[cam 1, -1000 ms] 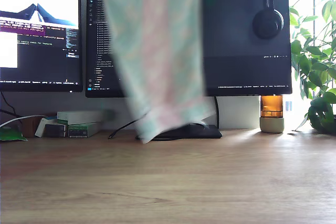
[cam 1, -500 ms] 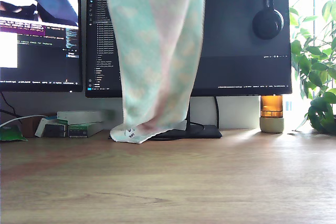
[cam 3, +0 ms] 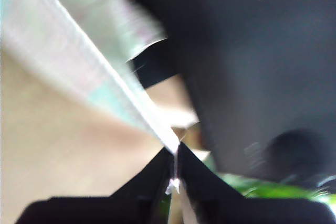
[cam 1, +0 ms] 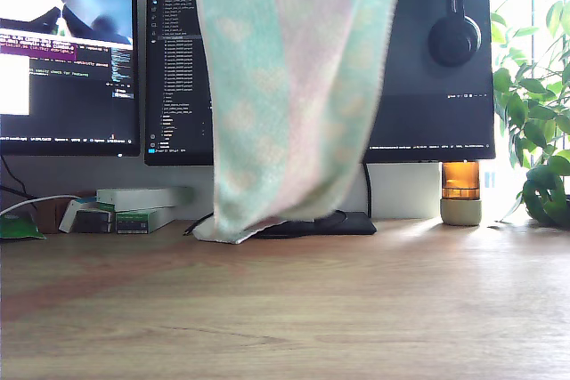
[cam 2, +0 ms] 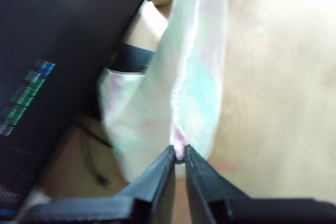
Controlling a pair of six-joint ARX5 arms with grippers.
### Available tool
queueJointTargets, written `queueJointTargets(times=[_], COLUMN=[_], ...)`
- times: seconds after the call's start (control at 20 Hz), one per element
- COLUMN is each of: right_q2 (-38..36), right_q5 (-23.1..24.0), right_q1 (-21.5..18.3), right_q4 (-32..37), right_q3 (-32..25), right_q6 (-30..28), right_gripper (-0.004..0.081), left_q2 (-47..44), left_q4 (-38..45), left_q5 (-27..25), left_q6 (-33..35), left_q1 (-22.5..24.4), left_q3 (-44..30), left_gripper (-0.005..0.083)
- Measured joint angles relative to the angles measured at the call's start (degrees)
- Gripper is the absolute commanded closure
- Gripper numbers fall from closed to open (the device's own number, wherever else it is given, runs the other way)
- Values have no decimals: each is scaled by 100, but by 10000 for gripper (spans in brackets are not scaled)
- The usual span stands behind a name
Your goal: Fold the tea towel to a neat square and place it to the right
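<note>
Two top corners of the fluffy pale mint green terry tea towel with pale pink bands (cam 1: pixel 289 104) are being pinched, one by each gripper, so the cloth is being held up as a hanging sheet in front of the wide dark monitor (cam 1: pixel 427 68). In the first wrist view, my first gripper (cam 2: pixel 179 153) is seen with its black jaws closed tight on a pink-edged corner of the towel (cam 2: pixel 173 82), the cloth falling away below it toward the light wooden desk (cam 2: pixel 283 87). In the second wrist view, my second gripper (cam 3: pixel 175 156) is likewise clamped on a corner, a sliver of white fabric being squeezed between its jaws while the towel (cam 3: pixel 79 66) is stretching away from it, blurred. That view also takes in a blurred round dark shape and green foliage, which puts this gripper at the corner on the exterior view's right, by the black headphones (cam 1: pixel 454 35) hung on the monitor and the green leafy plant (cam 1: pixel 534 104).

Seen from the exterior view, the towel's upper edge is being kept roughly level near the top of the frame. Its lower edge is hanging just above or touching the wooden desk (cam 1: pixel 285 309) near the monitor's black base (cam 1: pixel 329 222); contact cannot be told. An amber jar (cam 1: pixel 461 191) is standing to the exterior view's right of the towel, well apart from it.
</note>
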Motion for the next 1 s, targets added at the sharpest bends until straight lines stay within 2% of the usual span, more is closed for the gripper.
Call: queueJointTargets(times=[0.2, 0.4, 0.55, 0.7, 0.85, 1.0], right_q2=[0, 0, 0, 0, 0, -81], right_q5=[-638, -1049, -1307, -1335, -1338, -1338], right_q1=[0, 0, -87, -219, -225, -160], right_q4=[-949, -1025, -1025, -1016, -1016, -968], right_q3=[0, 0, 0, 0, 0, -111], right_q6=[573, 1143, 1491, 2114, 2369, 2590], right_gripper=[782, 782, 782, 782, 782, 782], left_q2=[-44, -44, -44, -44, -76, -520], left_q4=[-922, -1294, -1189, -1102, -855, -343], left_q5=[66, 345, 448, 415, 420, 238], left_q6=[-15, -92, -146, -306, -452, -601], left_q1=[-48, -46, 22, 129, 149, 136], left_q3=[79, 79, 79, 79, 17, -737], left_gripper=[797, 797, 797, 797, 796, 796])
